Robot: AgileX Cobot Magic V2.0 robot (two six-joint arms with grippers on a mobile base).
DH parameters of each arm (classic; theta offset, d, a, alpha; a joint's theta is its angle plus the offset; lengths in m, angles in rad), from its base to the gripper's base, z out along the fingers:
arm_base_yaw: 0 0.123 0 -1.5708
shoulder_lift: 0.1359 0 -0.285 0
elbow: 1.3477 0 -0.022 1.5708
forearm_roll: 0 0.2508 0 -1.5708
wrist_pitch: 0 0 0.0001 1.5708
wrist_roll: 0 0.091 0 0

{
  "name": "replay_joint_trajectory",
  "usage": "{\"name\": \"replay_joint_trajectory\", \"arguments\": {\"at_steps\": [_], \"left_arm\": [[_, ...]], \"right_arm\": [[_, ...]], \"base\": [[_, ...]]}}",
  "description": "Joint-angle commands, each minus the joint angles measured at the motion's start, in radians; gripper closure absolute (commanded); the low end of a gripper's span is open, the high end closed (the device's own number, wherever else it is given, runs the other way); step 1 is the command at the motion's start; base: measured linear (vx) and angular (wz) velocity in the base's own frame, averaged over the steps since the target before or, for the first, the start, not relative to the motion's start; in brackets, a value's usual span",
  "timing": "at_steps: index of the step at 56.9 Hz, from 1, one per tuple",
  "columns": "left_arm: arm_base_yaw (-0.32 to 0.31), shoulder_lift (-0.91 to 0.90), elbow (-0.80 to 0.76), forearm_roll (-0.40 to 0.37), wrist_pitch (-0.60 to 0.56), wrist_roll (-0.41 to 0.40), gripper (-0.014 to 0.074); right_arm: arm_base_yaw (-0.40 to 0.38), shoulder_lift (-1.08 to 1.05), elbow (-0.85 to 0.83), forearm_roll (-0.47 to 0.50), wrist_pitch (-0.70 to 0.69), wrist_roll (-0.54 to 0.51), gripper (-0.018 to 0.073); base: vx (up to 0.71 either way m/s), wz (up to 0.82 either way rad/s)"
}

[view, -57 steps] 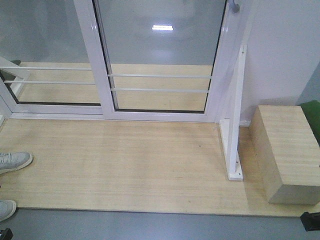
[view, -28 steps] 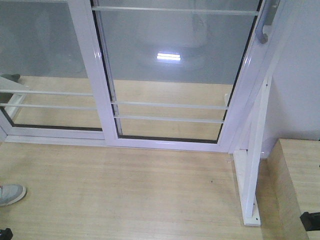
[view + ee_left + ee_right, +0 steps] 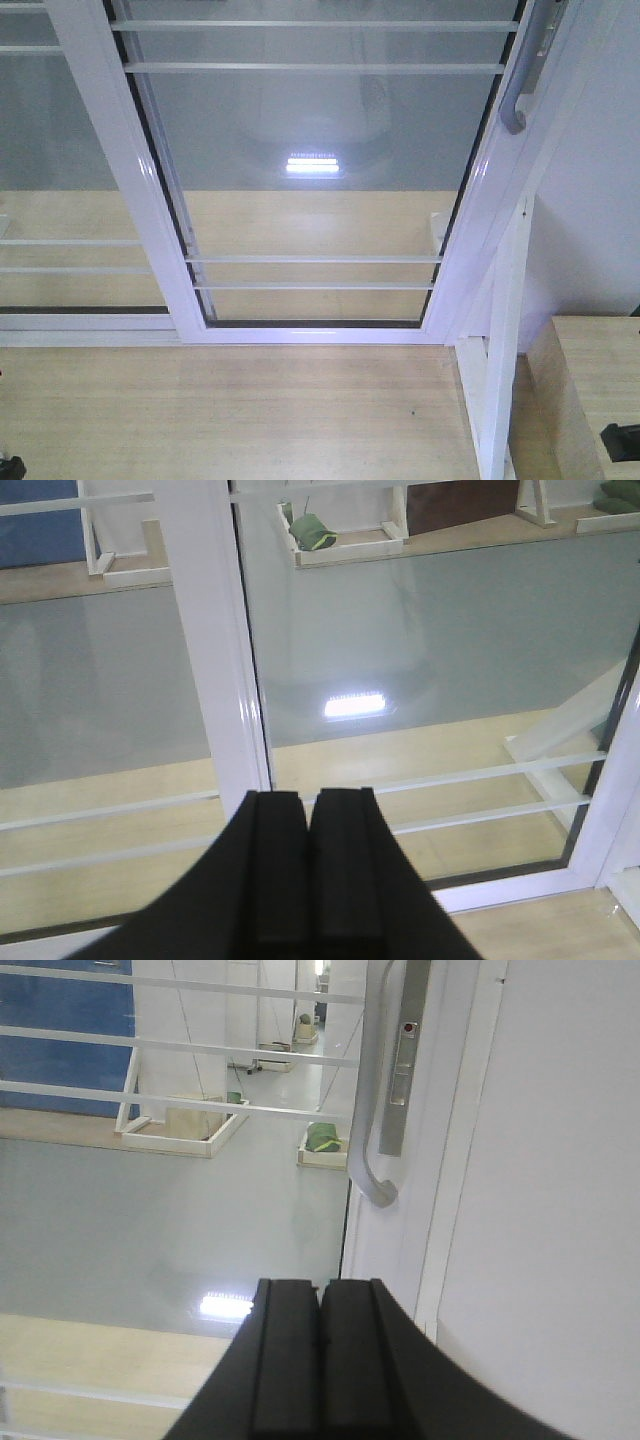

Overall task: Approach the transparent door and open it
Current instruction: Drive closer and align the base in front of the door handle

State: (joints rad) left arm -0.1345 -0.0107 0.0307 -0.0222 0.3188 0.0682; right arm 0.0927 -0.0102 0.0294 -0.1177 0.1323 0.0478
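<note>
The transparent door (image 3: 320, 150) runs off the front view's top edge — so does its grey handle (image 3: 520, 90), upper end unseen. The red mark (image 3: 409, 1028) on the lock plate (image 3: 405, 1100) is too small to read.

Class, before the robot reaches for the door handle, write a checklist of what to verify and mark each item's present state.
1. Handle of the transparent door in the right wrist view: ok.
2. Right gripper open for grasping: not ok, shut.
3. Right gripper at the handle: not ok, apart.
4. Left gripper empty: ok, shut on nothing.
5. Latch released: cannot tell.
</note>
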Motion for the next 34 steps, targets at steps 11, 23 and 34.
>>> {"name": "replay_joint_trajectory", "arguments": {"at_steps": [11, 23, 34], "left_arm": [[-0.003, -0.013, 0.009, -0.010, -0.075, -0.004, 0.0599], [-0.006, -0.014, 0.009, -0.010, -0.075, -0.004, 0.0599], [-0.012, 0.015, 0.008, -0.010, -0.071, -0.004, 0.0599]], "right_arm": [[-0.003, -0.015, 0.004, -0.008, -0.083, -0.007, 0.0561], [-0.006, -0.015, 0.004, -0.008, -0.083, -0.007, 0.0561], [-0.014, 0.072, 0.004, -0.007, -0.078, -0.007, 0.0561]], "base": [[0.25, -0.09], [0.20, -0.04], [0.01, 0.05]]}}
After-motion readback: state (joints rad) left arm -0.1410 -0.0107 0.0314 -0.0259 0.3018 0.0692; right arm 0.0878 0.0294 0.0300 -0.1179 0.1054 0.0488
